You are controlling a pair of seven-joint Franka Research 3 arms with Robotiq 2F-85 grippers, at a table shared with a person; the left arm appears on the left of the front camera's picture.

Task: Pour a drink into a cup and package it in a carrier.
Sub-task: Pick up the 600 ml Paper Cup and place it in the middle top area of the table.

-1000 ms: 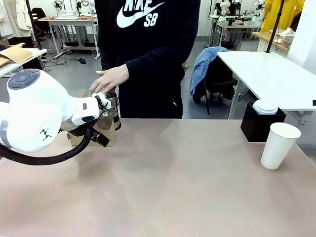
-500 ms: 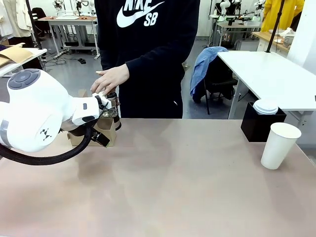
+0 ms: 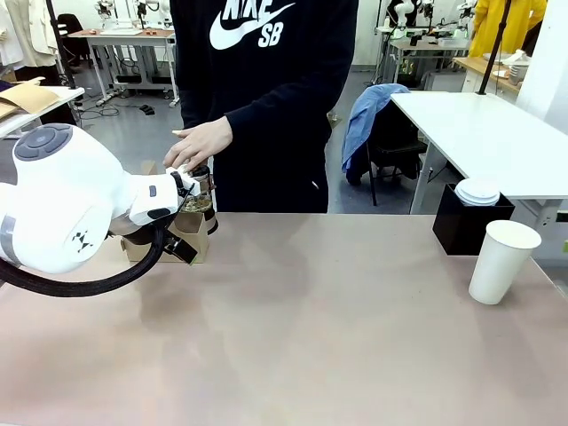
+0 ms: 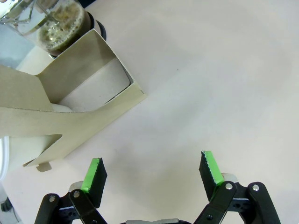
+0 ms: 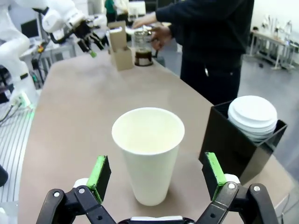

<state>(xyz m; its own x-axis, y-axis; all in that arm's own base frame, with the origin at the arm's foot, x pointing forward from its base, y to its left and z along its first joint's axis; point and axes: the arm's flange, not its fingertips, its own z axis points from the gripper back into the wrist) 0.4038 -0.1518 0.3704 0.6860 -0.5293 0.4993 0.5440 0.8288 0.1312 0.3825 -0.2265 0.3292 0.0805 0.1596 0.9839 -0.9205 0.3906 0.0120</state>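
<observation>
At the table's far left a glass jug [image 3: 201, 193] of dark brown drink [image 5: 143, 58] stands behind the brown cardboard carrier [image 3: 193, 236]. A person's hand [image 3: 199, 142] rests on the jug's top. My left gripper [image 3: 180, 249] hangs open just in front of the carrier [image 4: 79, 93], above bare tabletop and touching nothing; the jug [image 4: 56, 21] is beyond it. The tall white paper cup [image 3: 503, 261] stands empty at the far right. My right gripper [image 5: 156, 171] is open, its green pads apart and still short of the cup [image 5: 148, 154].
A black box [image 3: 469, 225] holding a stack of white lids [image 3: 477, 191] sits behind the cup at the right edge. The person stands at the far side, left of the middle. The wide middle of the table [image 3: 311, 319] is bare.
</observation>
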